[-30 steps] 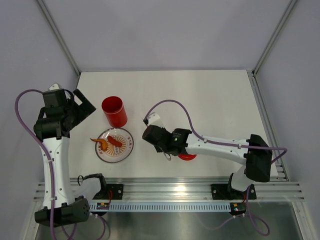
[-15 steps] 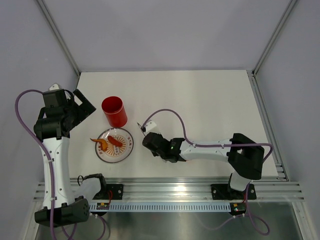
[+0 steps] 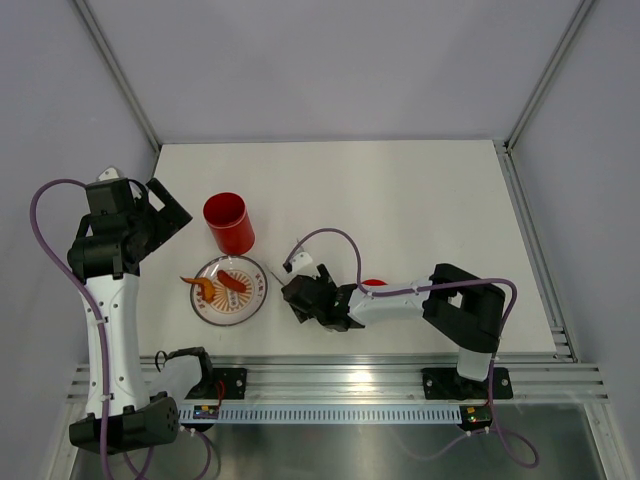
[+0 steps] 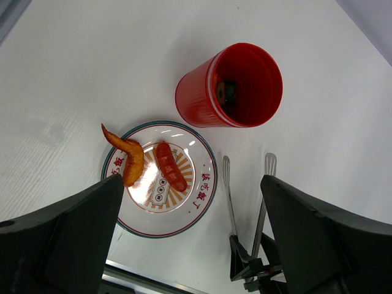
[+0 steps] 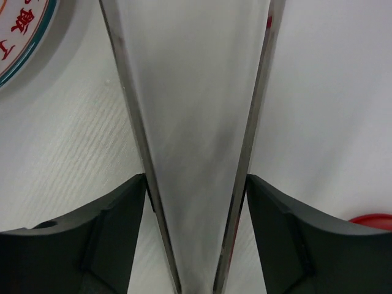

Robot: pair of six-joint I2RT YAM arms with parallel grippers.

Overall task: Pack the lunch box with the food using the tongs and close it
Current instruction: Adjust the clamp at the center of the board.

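The red lunch box (image 3: 229, 222) stands upright and open behind the plate, with a small black-and-white roll (image 4: 229, 92) inside it. A reddish sausage (image 4: 170, 166) and an orange curved piece (image 4: 128, 156) lie on the patterned plate (image 4: 208, 177). My right gripper (image 3: 300, 295) holds the silver tongs (image 4: 228, 190) just right of the plate; its fingers (image 5: 122, 208) press on both spread arms. The red lid (image 3: 372, 285) peeks out from behind the right arm. My left gripper (image 3: 165, 210) hangs open, high at the left, with nothing in it.
The plate (image 3: 229, 290) sits near the table's front left. The right arm lies low across the front of the table, from its base to the plate. A metal rail runs along the near edge.
The right arm has swung left and nearer, bringing the tongs beside the plate. The tongs' arms have spread apart as the right fingers widened. The left arm has not moved.
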